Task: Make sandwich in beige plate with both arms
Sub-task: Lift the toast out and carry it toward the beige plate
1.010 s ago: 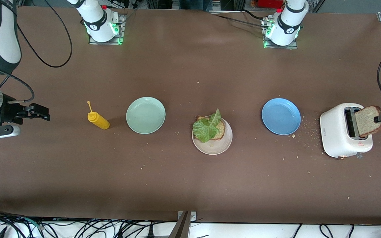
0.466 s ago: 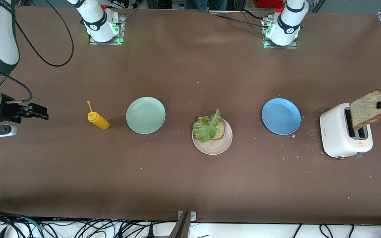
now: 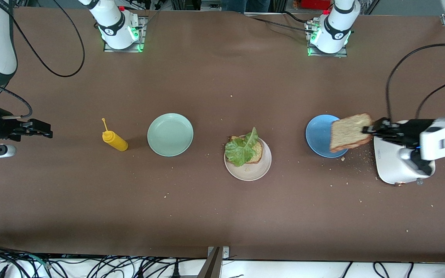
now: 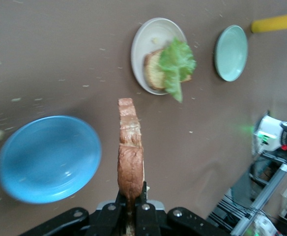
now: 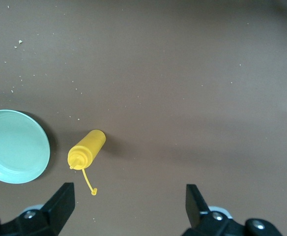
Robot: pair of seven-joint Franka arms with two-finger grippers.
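The beige plate (image 3: pixel 248 170) lies mid-table with one slice of brown toast (image 3: pixel 258 154) on it and a green lettuce leaf (image 3: pixel 241 149) on top of that slice. My left gripper (image 3: pixel 367 129) is shut on a second toast slice (image 3: pixel 349 132), held in the air over the edge of the blue plate. In the left wrist view that held toast (image 4: pixel 130 147) stands edge-on in the left gripper (image 4: pixel 131 194), with the beige plate (image 4: pixel 146 44) and lettuce (image 4: pixel 177 61) ahead. My right gripper (image 3: pixel 46 131) hangs open at the right arm's end, empty (image 5: pixel 129 201).
A blue plate (image 3: pixel 319 133) lies toward the left arm's end, with a white toaster (image 3: pixel 394 164) past it under the left arm. A mint-green plate (image 3: pixel 170 134) and a yellow squeeze bottle (image 3: pixel 115 140) lie toward the right arm's end. Crumbs dot the table around the toaster.
The left gripper lifted the toast slice out of the toaster and carried it over the blue plate's edge. The right gripper drifted slightly toward the table's end.
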